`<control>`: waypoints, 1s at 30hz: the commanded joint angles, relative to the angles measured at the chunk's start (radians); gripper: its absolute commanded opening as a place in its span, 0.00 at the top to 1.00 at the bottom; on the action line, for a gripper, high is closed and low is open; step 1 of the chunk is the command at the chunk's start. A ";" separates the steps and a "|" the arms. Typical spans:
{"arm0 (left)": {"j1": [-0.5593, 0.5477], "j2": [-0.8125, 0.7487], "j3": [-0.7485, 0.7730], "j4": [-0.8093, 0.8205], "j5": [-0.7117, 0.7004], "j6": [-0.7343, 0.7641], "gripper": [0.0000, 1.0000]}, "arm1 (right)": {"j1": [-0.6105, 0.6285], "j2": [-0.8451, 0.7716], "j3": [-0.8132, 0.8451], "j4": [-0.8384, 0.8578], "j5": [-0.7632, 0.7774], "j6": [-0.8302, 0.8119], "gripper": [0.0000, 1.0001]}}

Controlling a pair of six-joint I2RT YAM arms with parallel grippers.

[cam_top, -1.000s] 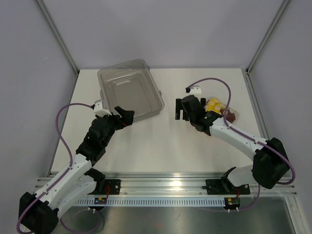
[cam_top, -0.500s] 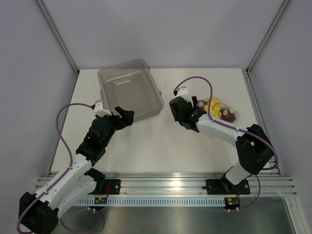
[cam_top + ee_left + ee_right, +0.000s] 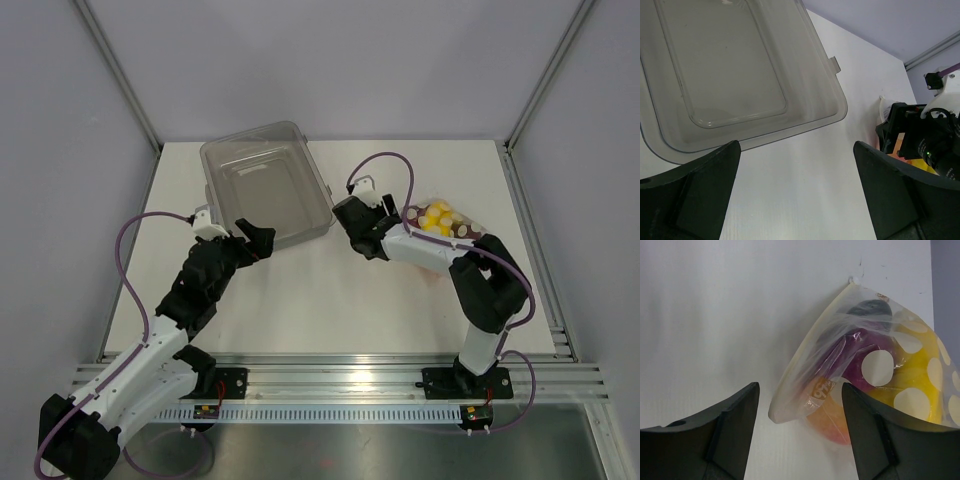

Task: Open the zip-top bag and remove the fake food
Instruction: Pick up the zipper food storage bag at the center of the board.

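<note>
The zip-top bag [image 3: 812,375], clear film with white dots, lies on the white table at the right [image 3: 447,224]. Inside it the fake food shows through: a yellow piece [image 3: 922,385], a dark purple-red piece [image 3: 857,360], an orange-pink piece [image 3: 837,422] and a dark round piece [image 3: 870,307]. My right gripper [image 3: 799,390] is open, low over the table. The bag's near corner lies just beyond its fingertips. My left gripper [image 3: 796,147] is open over bare table, far left of the bag, holding nothing.
A rigid clear-grey plastic tub [image 3: 265,185] stands at the back left, just ahead of my left gripper [image 3: 258,238], and fills the upper left wrist view [image 3: 740,75]. Grey walls and metal posts enclose the table. The right arm's elbow [image 3: 490,275] folds over the table's right side.
My right gripper turned to face the bag's corner, and its jaws narrowed somewhat. The bag now shows more fully from above. The left arm has not moved.
</note>
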 commanded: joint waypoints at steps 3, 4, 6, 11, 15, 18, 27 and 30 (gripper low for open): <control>-0.001 -0.010 0.035 0.027 -0.028 0.021 0.01 | 0.004 0.029 0.052 -0.022 0.062 0.000 0.29; -0.001 -0.012 0.035 0.027 -0.028 0.021 0.01 | 0.004 0.037 0.052 -0.022 0.062 0.001 0.33; 0.000 -0.010 0.033 0.027 -0.028 0.021 0.01 | 0.004 0.043 0.052 -0.026 0.059 0.006 0.35; 0.000 0.000 0.033 0.031 -0.024 0.019 0.01 | 0.004 0.063 0.066 -0.075 0.050 0.041 0.44; -0.001 0.002 0.041 0.022 -0.016 0.019 0.01 | 0.004 0.066 0.068 -0.080 0.045 0.062 0.86; -0.001 -0.009 0.038 0.019 -0.016 0.016 0.01 | 0.009 0.046 0.066 -0.098 0.027 0.088 1.00; -0.001 -0.024 0.035 -0.009 -0.039 0.017 0.01 | 0.063 -0.120 -0.064 0.024 -0.090 0.063 1.00; 0.000 -0.030 0.031 -0.007 -0.047 0.017 0.01 | 0.113 -0.146 -0.081 0.044 -0.047 0.044 1.00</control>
